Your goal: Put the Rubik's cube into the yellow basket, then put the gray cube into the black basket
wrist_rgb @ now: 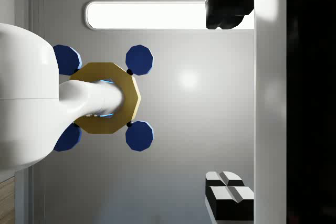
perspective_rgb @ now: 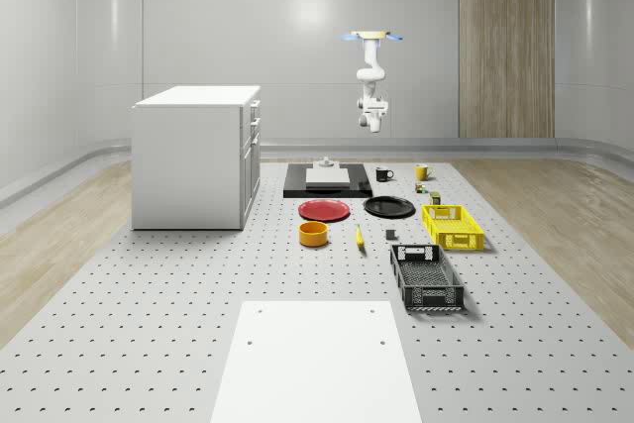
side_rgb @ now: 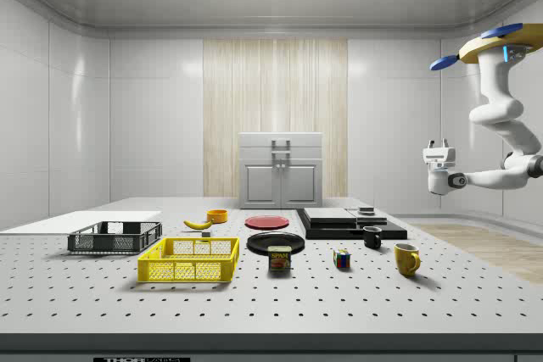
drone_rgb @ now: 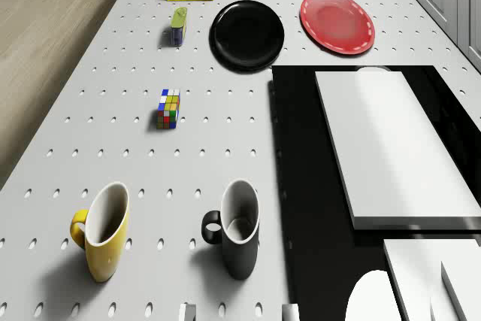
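The yellow basket (perspective_rgb: 453, 226) and the black basket (perspective_rgb: 427, 276) sit side by side on the perforated table (perspective_rgb: 149, 324), nothing visible inside either. The Rubik's cube (drone_rgb: 169, 108), its faces a mix of blue, yellow, red, green and white squares, stands on the table between a can (drone_rgb: 178, 25) and two mugs, one yellow (drone_rgb: 102, 231), one black (drone_rgb: 237, 228). The drone (perspective_rgb: 373, 37) hovers high beyond the table's far end, its gripper (wrist_rgb: 229, 103) hanging in midair with fingers (wrist_rgb: 229, 6) spread apart, holding nothing.

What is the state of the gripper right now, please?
Gripper: jaws open, holding nothing, high above the table's far end, under the hovering drone.
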Motion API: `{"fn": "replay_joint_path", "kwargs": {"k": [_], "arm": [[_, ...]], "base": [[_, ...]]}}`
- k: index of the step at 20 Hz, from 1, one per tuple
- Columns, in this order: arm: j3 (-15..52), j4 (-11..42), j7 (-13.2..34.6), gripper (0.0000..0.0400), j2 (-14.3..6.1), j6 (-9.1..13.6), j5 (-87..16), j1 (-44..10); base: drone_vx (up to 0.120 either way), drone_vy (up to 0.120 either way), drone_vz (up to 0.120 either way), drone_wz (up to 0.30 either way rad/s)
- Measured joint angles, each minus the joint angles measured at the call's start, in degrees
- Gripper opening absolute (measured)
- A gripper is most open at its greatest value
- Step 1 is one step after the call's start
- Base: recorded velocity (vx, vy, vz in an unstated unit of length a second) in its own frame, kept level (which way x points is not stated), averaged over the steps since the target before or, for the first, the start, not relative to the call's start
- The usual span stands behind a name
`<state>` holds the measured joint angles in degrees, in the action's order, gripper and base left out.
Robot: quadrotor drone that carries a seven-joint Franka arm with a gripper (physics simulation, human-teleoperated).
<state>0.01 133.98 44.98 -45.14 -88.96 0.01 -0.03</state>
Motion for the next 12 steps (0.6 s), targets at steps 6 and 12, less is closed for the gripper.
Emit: {"fn": "replay_joint_path", "kwargs": {"k": [6, 12], "arm": [[0.1, -7.3, -0.1, 0.0400, 1.4, 5.6, 0.1, -0.2], [0.1, -13.5, -0.1, 0.0400, 3.7, 9.3, 0.1, -0.3]], "base": [[0.000, 0.000, 0.000, 0.000], [0.000, 0.067, 0.000, 0.000]]}}
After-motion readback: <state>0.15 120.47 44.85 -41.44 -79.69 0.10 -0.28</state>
